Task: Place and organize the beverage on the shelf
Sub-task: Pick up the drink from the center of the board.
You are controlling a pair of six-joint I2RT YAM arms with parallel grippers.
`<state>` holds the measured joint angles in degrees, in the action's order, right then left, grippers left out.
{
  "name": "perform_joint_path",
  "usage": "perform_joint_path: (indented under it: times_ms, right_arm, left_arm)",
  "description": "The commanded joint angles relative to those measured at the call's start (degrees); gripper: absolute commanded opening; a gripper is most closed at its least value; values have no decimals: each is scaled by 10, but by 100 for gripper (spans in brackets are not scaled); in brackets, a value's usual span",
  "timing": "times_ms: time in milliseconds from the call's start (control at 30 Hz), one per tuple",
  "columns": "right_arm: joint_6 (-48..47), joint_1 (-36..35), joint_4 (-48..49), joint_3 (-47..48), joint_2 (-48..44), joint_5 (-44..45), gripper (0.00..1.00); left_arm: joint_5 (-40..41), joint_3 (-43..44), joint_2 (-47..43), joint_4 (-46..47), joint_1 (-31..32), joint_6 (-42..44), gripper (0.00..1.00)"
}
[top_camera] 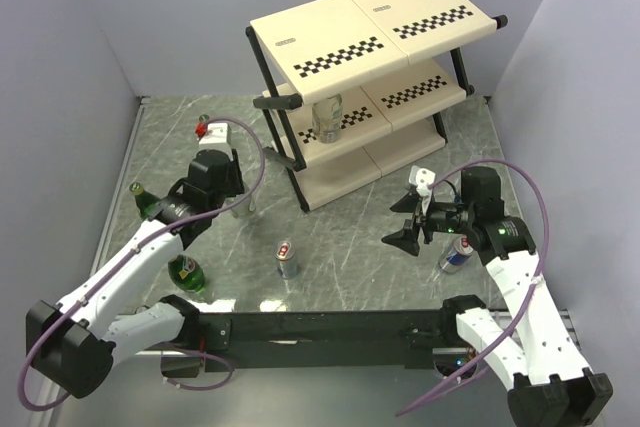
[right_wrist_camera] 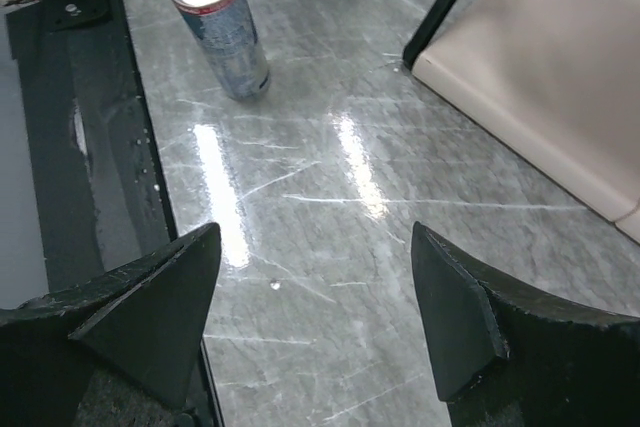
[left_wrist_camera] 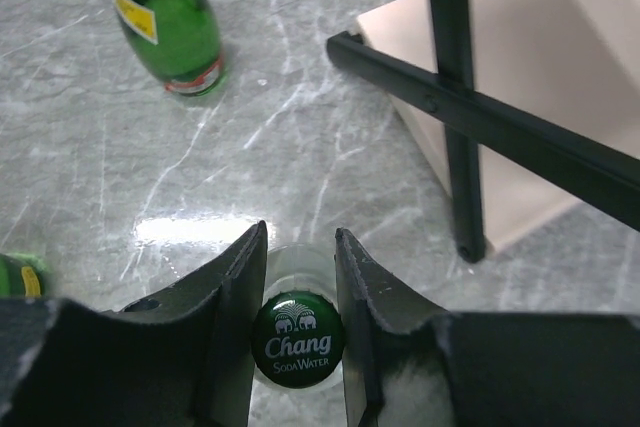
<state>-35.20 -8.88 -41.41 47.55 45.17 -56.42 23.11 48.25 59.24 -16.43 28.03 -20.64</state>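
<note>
While a green bottle (top_camera: pixel 186 273) stands nearest on the left of the grey table (top_camera: pixel 340 237) and a silver-and-blue can (top_camera: pixel 455 256) nearest on the right, a second can (top_camera: pixel 287 259) stands alone between them. The right gripper (right_wrist_camera: pixel 315 277) hangs spread wide and empty over the table. The left gripper (left_wrist_camera: pixel 300 247) is clamped on the neck of a clear bottle (left_wrist_camera: pixel 297 339) with a green cap. Beyond, the shelf (top_camera: pixel 330 42) carries another clear bottle (top_camera: pixel 327 117) on its middle tier.

Table (left_wrist_camera: pixel 100 147) glossy grey marble-look; green bottle (left_wrist_camera: pixel 175 27) shiny glass; can (right_wrist_camera: pixel 225 32) smooth metal; shelf (top_camera: pixel 370 32) panels matt.
</note>
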Motion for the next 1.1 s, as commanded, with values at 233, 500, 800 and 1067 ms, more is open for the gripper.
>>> perform_joint_path:
  times_ms: [233, 500, 800, 1067]
  right_arm:
    - [30, -104, 96, 11, 36, 14, 82]
    - [95, -162, 184, 40, 72, 74, 82]
    - [173, -237, 285, 50, 94, 174, 82]
    - [217, -264, 358, 30, 87, 219, 82]
  left_arm:
    - [-55, 106, -69, 8, 9, -6, 0]
    - [-105, 159, -77, -33, 10, -25, 0]
    - [-163, 195, -81, -45, 22, -57, 0]
    - [-182, 208, -76, -50, 62, -73, 0]
